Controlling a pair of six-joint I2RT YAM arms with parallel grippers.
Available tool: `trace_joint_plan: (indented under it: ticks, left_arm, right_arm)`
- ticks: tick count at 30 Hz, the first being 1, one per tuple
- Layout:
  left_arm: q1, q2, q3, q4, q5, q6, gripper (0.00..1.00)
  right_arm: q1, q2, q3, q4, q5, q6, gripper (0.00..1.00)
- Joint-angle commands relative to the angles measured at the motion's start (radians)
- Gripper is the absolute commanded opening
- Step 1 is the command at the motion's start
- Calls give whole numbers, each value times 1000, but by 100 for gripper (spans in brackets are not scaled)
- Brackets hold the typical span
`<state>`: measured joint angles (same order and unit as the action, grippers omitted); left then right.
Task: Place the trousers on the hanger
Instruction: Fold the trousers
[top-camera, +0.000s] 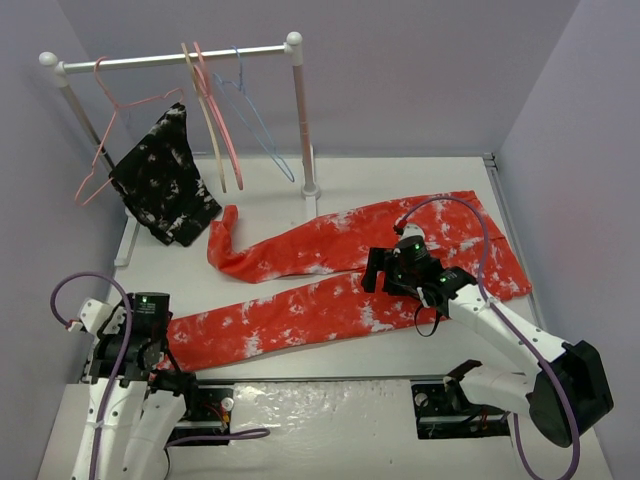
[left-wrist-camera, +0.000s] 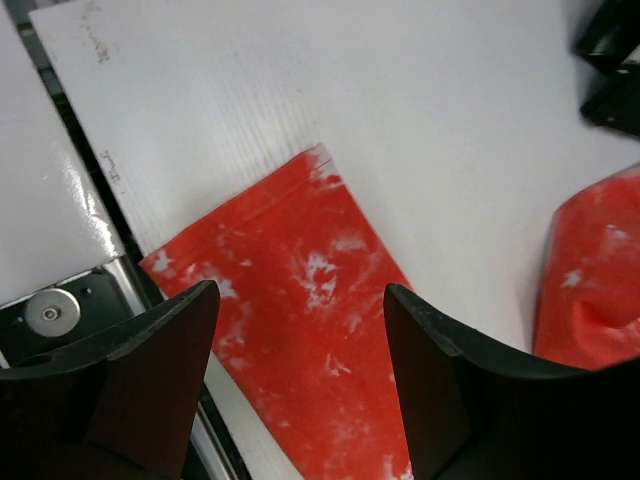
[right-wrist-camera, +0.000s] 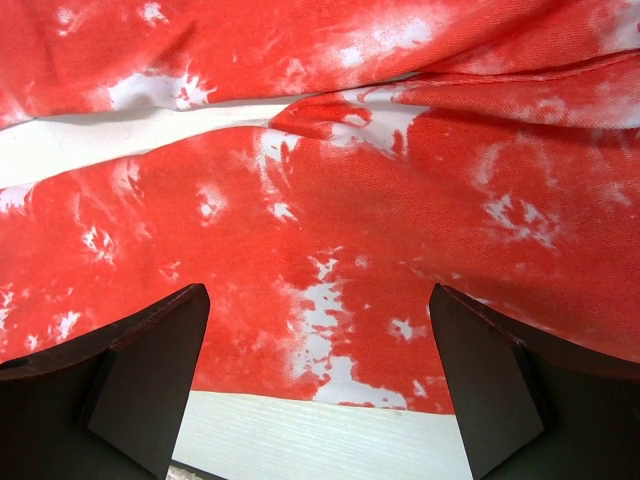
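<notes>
Right under the left wrist lens, the left jaws stand apart with nothing clamped. The cuff of the trousers (left-wrist-camera: 300, 330) lies flat between them on the white tabletop (left-wrist-camera: 400, 120), close to its near edge. Whether the fingertips brush the cloth is hard to call from this angle, so I won't.

Over to the right arm (top-camera: 500, 320). The right jaws are spread wide too, poised over the upper part of the near leg, close to where the two legs meet. They hold nothing.

My read is one arm at the cuff and one up the leg, set to gather that length and lift it as one.

From above, the trousers sprawl across the middle of the tabletop. The waist is off to the right and both legs run leftward in a narrow V. The far leg's end is curled up near the foot of the clothes rail (top-camera: 180, 55). They are red-orange with white speckled blotches. The far leg is creased and the near one is fairly smooth.

And the hanger (top-camera: 265, 132)? The thin light-blue wire one dangles from the rail at the back, among pink and beige neighbours and beside a black speckled garment (top-camera: 165, 190). It's well apart from the trousers, so the draping is all yet to come
</notes>
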<state>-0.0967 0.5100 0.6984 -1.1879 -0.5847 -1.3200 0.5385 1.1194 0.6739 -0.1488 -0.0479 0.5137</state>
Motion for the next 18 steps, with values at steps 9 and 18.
trace_joint_plan:
  ticks: [9, 18]
  left_arm:
    - [-41, 251, -37, 508, 448, 337, 68]
    - [-396, 569, -206, 856, 337, 66, 68]
  right_arm:
    - [6, 118, 35, 5, 89, -20, 90]
    - [-59, 230, -61, 31, 145, 103, 93]
